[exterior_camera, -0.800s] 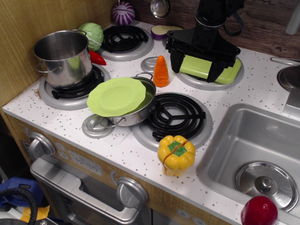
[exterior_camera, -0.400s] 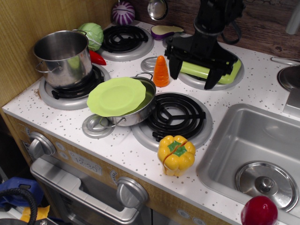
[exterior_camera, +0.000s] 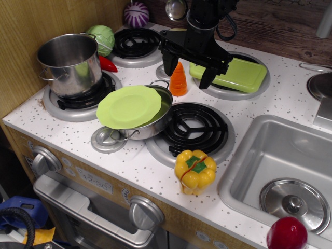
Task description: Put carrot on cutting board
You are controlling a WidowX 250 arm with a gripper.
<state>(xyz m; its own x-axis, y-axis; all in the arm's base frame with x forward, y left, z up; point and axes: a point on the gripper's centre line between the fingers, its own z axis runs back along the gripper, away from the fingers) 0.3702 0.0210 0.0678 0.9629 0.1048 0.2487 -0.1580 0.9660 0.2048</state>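
Observation:
The orange ridged carrot stands upright on the counter between the burners. The lime-green cutting board lies on the back right burner, just to the carrot's right. My black gripper is open, its two fingers spread wide above and slightly behind the carrot, one finger to its left and one to its right over the board's near edge. It holds nothing.
A small pan with a round light-green plate sits in front of the carrot. A steel pot, green cabbage and red chili are at left. A yellow pepper stands near the front edge. The sink is at right.
My gripper has moved left, from over the cutting board to above the carrot. The board is now mostly uncovered. The carrot has not moved.

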